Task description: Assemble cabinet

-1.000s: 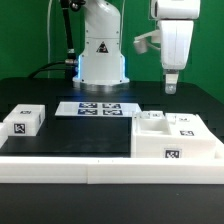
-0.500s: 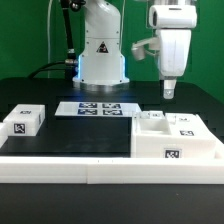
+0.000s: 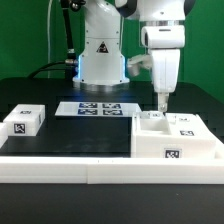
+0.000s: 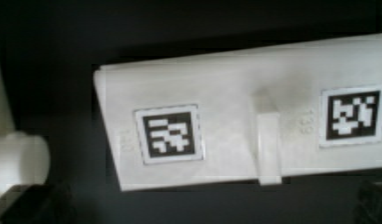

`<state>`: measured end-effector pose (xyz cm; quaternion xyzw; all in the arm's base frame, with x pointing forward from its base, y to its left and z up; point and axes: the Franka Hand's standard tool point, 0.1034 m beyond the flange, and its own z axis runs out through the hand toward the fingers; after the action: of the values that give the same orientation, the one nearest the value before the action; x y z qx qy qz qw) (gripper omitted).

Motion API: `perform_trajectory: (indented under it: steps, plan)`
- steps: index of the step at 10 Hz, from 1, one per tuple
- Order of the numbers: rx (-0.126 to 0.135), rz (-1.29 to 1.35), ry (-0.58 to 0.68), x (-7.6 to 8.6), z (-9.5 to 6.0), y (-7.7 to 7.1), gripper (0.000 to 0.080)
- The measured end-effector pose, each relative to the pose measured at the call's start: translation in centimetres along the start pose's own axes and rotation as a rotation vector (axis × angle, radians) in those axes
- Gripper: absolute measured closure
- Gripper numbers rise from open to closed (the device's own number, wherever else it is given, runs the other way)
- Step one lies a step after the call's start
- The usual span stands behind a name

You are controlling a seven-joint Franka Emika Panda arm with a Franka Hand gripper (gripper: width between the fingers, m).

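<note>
Cabinet box point(image 3: 176, 142) at exterior view's right, against border bar point(image 3: 100, 168). Gripper point(image 3: 160, 104) now lower than a second ago and shifted toward view's left, tips just above box rim. Finger opening: full. Likely approach for a grasp. Block point(image 3: 25, 122) well apart, untouched.

Hand point(image 3: 160, 104) lower, nearer cabinet point(image 3: 196, 148).

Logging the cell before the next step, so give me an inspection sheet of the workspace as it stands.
Surface: black table.
Job's things: cabinet box at the exterior view's right, tagged panels in it; small tagged block at that view's left.
Clutter: marker board; white border bar along the front.
Grippers: tool hangs over the box; fully open.
Cables: black cable beside the robot base.
Surroundings: green wall.
</note>
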<state>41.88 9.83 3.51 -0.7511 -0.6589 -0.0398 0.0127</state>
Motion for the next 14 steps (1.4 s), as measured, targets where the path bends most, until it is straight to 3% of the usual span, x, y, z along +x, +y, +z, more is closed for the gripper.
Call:
perform_trajectory:
  steps: [6, 7, 8, 11, 12, 13, 14]
  plan:
    - [0.028, 0.015, 0.005, -0.3, 1.6, -0.7, 0.0002]
    - [0.035, 0.016, 0.005, -0.4, 1.9, -0.9, 0.0130]
    - [0.036, 0.018, 0.005, -0.5, 1.9, -0.9, 0.0130]
    - [0.038, 0.018, 0.005, -0.5, 2.0, -1.0, 0.0585]
    - [0.040, 0.020, 0.005, -0.6, 2.1, -1.0, 0.0585]
    - [0.041, 0.021, 0.005, -0.6, 2.1, -1.1, 0.0733]
    - [0.041, 0.021, 0.005, -0.6, 2.1, -1.0, 0.0733]
